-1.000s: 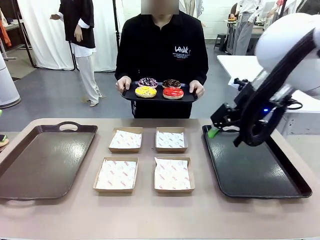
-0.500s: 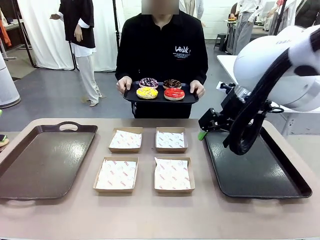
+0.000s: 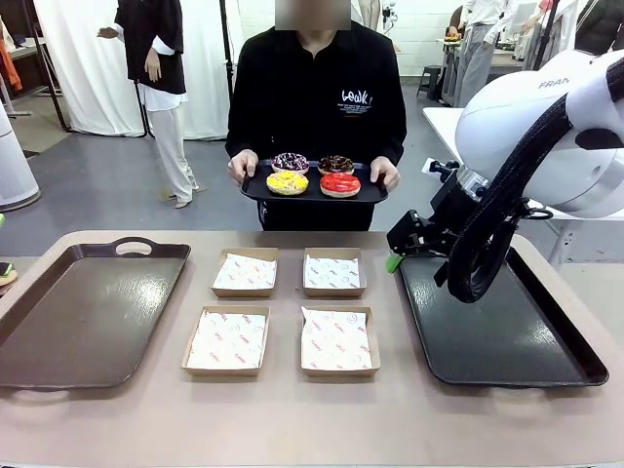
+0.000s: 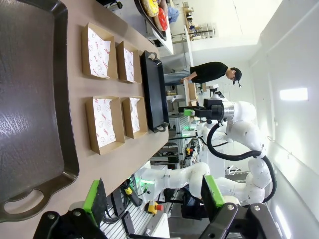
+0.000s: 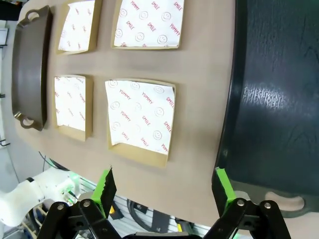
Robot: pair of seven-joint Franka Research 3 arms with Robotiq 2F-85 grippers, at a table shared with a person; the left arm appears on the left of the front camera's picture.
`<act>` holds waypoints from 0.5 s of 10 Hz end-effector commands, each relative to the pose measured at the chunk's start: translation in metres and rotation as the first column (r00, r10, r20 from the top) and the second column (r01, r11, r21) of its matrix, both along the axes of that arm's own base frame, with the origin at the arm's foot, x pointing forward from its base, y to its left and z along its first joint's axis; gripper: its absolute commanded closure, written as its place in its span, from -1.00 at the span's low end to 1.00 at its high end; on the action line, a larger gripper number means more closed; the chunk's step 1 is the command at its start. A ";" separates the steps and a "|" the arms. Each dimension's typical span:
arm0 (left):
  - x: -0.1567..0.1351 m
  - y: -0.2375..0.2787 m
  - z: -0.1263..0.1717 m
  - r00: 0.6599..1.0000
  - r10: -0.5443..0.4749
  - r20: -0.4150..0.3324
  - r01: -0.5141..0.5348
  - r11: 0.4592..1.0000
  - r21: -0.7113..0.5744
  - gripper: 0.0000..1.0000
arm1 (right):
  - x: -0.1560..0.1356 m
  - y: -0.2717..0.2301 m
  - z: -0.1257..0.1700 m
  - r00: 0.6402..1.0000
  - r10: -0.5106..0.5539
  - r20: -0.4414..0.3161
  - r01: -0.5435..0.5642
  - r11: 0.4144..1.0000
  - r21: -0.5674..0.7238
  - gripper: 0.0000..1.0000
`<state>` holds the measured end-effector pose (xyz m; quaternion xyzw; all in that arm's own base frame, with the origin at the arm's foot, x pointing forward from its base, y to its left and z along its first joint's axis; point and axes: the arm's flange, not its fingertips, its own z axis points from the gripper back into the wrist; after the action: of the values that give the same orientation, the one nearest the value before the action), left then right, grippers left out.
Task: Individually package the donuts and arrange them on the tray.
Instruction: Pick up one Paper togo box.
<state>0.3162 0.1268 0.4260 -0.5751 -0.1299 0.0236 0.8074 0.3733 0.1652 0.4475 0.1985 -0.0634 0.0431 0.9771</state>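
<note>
At the left of the front view lies a brown tray (image 3: pixel 88 312). In the middle sit four paper-lined boxes (image 3: pixel 226 341). Above them, at upper centre, a person (image 3: pixel 317 88) holds a small black tray (image 3: pixel 312 196) carrying the donuts (image 3: pixel 287 182). They are well apart from the right gripper (image 3: pixel 398 255), up and to its left. That gripper hangs at the upper-left corner of the black tray (image 3: pixel 507 341), jaws spread wide and empty. In its wrist view, the left gripper (image 4: pixel 154 196) is likewise wide open, holding nothing.

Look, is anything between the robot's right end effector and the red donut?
Nothing visible. The open right end effector hovers by the far corner of the large black tray; the glossy red ring donut sits on a small black tray the person holds, with only air between.
</note>
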 end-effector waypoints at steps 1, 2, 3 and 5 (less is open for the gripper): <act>0.001 0.000 0.001 1.000 0.016 0.006 -0.016 1.000 -0.007 -1.00 | 0.002 0.004 -0.002 1.000 -0.024 0.006 0.024 1.000 -0.017 -1.00; 0.001 0.000 0.001 1.000 0.016 0.006 -0.016 1.000 -0.007 -1.00 | 0.002 0.004 -0.002 1.000 -0.024 0.006 0.024 1.000 -0.017 -1.00; 0.001 0.000 0.001 1.000 0.016 0.006 -0.016 1.000 -0.007 -1.00 | 0.000 0.000 0.000 1.000 0.000 0.000 0.000 1.000 0.000 -1.00; 0.001 0.000 0.001 1.000 0.016 0.006 -0.016 1.000 -0.007 -1.00 | 0.004 0.013 -0.009 0.999 -0.041 -0.029 0.039 0.997 -0.066 -1.00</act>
<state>0.3162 0.1268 0.4260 -0.5751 -0.1299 0.0236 0.8074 0.3738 0.1668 0.4427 0.1899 -0.0566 0.0403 0.9793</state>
